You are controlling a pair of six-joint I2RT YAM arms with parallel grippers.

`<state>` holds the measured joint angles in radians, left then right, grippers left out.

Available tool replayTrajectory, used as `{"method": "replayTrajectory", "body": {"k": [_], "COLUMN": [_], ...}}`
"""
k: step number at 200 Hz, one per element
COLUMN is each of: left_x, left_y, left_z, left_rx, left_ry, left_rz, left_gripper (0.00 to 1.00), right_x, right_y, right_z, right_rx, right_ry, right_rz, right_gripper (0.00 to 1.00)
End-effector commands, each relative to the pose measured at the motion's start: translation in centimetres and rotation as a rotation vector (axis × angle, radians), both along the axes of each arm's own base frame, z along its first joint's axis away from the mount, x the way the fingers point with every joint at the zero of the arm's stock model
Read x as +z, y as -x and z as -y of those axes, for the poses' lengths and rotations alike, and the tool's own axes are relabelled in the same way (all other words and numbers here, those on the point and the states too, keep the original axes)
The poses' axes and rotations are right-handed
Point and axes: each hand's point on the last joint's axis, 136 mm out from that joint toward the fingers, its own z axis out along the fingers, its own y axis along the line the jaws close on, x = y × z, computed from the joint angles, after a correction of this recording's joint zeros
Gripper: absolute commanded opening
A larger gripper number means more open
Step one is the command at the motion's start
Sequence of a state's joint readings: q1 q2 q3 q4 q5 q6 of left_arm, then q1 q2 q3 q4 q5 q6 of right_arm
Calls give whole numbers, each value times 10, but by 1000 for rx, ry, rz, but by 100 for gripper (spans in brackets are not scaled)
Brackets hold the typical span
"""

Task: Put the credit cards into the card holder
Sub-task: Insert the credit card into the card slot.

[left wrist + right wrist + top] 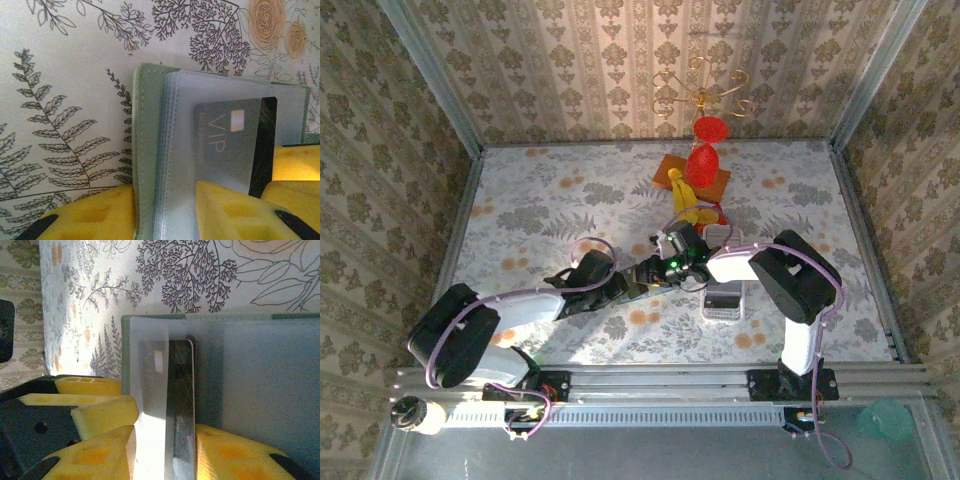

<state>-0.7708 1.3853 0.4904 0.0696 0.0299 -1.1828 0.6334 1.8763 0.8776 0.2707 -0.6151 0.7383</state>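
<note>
Out in the middle of the floral worktop (pixel 540 200) the two arms meet nose to nose. The left tool (pixel 160 190) is part open around the edge of the card holder (pixel 147 150): one yellow finger sits outside the sage-green cover, the other presses on the clear plastic sleeves, and the holder lies open on the worktop. A dark card (pixel 262 145) marked "VIP" sits partway into one frosted sleeve, one black edge left uncovered. The right tool (pixel 164 432) comes in from the opposite side, its yellow fingers (pixel 235 450) part open on either side of that card and its sleeve. It does not look like a grip on the card, though the exact contact is hard to make out. Just right of the tools, a small white keyboard phone lies on the worktop.
</note>
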Motion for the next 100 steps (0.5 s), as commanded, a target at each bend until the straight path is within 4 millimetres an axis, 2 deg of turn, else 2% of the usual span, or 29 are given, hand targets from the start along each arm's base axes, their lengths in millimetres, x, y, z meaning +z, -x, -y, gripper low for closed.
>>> {"method": "replayTrajectory", "body": {"k": [1, 51, 76, 100], "left_x": [-17, -18, -19, -20], "left_y": [16, 17, 18, 19], "left_z": [-16, -16, -17, -17], "left_rx": [18, 32, 39, 35], "left_ry": [-43, -21, -20, -19], "left_rz": [-67, -58, -60, -62], "left_gripper": [36, 30, 27, 26], "right_x": [-7, -4, -9, -12], "right_y": [7, 1, -5, -7], "right_z": [7, -2, -3, -1], "right_rx": [8, -19, -60, -81], "right_ry": [65, 36, 40, 50], "right_rz": [-22, -38, -57, -57], "right_gripper": [35, 26, 12, 4]}}
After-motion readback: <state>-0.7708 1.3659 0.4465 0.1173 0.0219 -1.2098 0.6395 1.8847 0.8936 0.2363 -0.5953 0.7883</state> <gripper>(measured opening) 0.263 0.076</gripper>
